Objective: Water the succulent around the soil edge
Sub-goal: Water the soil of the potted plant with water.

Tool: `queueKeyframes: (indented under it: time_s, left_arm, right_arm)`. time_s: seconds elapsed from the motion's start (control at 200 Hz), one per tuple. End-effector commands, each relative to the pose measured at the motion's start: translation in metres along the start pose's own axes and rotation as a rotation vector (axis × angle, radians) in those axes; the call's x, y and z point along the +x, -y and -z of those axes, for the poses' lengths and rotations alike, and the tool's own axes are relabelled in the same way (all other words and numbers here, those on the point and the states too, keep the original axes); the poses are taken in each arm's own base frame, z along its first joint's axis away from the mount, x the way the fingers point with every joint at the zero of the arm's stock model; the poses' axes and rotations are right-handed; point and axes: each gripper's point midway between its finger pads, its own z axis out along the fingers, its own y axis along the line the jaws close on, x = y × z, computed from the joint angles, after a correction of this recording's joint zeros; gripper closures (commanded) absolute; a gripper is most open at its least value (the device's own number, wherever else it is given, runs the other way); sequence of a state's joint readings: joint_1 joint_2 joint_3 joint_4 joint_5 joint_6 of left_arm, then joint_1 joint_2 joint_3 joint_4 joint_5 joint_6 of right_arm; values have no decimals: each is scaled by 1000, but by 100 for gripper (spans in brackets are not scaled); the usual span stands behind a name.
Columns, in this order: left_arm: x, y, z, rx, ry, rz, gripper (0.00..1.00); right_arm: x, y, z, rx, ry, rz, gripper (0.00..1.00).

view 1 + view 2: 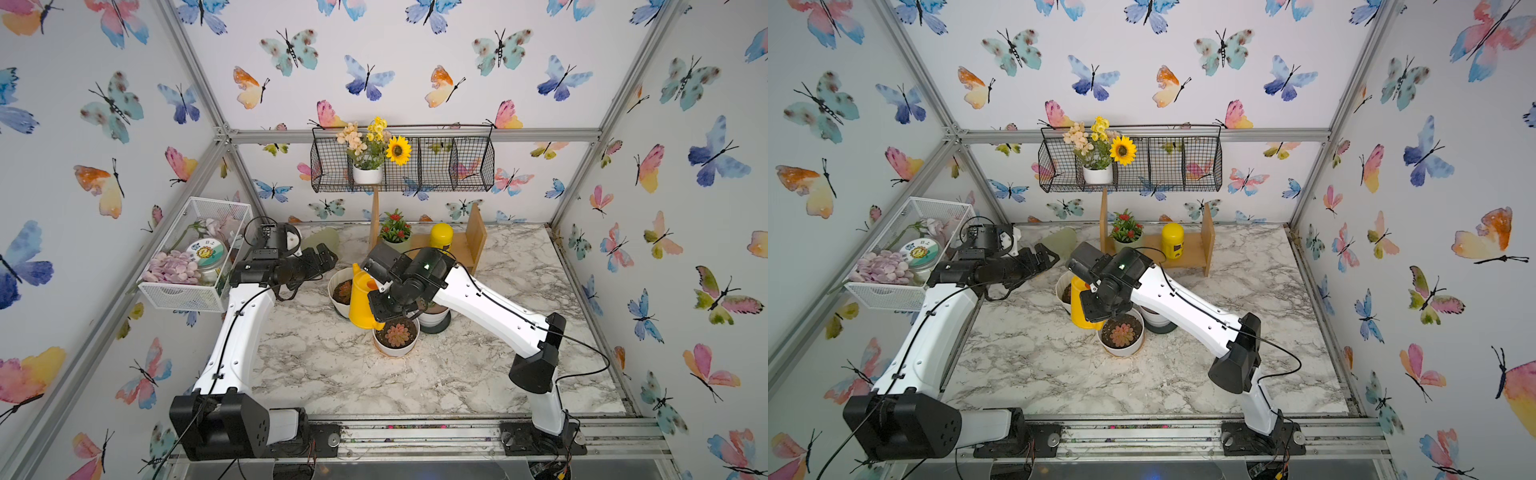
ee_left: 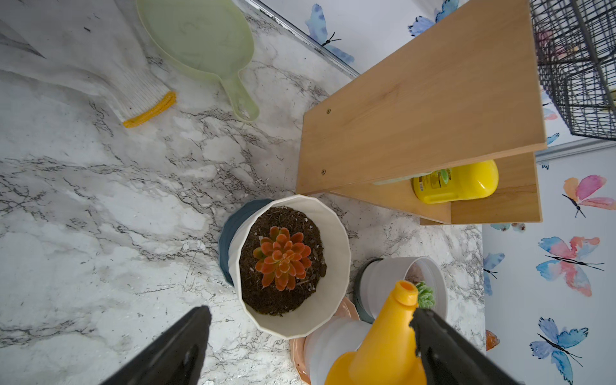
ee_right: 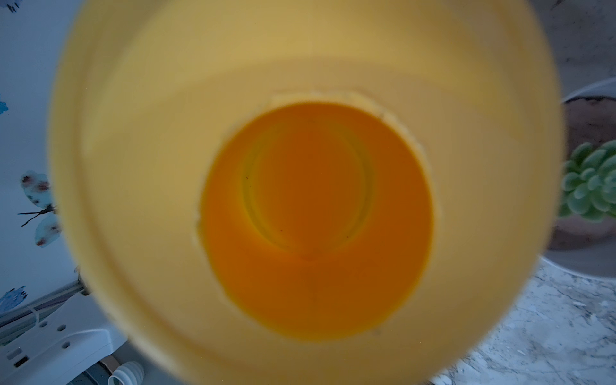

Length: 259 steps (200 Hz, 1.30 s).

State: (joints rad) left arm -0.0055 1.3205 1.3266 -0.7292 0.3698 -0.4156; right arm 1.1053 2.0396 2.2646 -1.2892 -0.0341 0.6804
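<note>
1. Left wrist view shows it best: the succulent (image 2: 283, 261) sits mid-pot, and the soil edge (image 2: 266, 304) is a dark crumbly ring against the cream ribbed pot (image 2: 335, 273). The pot is left of centre on the marble table (image 1: 332, 374).
2. Key relation: the yellow watering can (image 1: 361, 307) stands near-upright just right of the pot. Its spout (image 1: 356, 270) angles up beside that rim and doesn't look to be over the soil yet, so I'd guess it needs a shift left plus a tip.
3. Right gripper (image 1: 377, 300) is clamped on the can. Its wrist view stares into the can, too blurry to tell if there's water.
4. Left gripper (image 1: 326, 257) hovers near the pot's far-left side, jaws spread, holding nothing.
5. Neighbours just beside the can: a pink rosette (image 1: 397, 336) in dark soil and a pale green rosette (image 2: 426, 295), each in a white pot.
</note>
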Motion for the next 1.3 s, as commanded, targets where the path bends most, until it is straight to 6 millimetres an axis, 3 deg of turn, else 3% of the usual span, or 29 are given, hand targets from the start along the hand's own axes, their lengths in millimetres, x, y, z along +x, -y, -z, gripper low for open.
queueKeyframes:
  time_s: [0.0,0.3,0.591,0.866,1.292]
  left_arm:
    - [0,5,-6,49,-19,-12,1]
    - [5,-4,-18,32,-47,-12,1]
    - [3,-4,-23,44,-69,-4,1]
    - [2,-4,-27,52,-73,-2,1]
    - [-6,-5,-37,92,-90,-22,1]
  right_arm:
    - [0,-9,-6,-35,-13,-10,99]
    - [3,-19,-18,-77,-57,-40,99]
    - [9,-38,-13,-184,-105,-120,99]
    - [22,-38,-14,-213,-165,-178,99]
    - [7,-51,-10,-329,-181,-234,99]
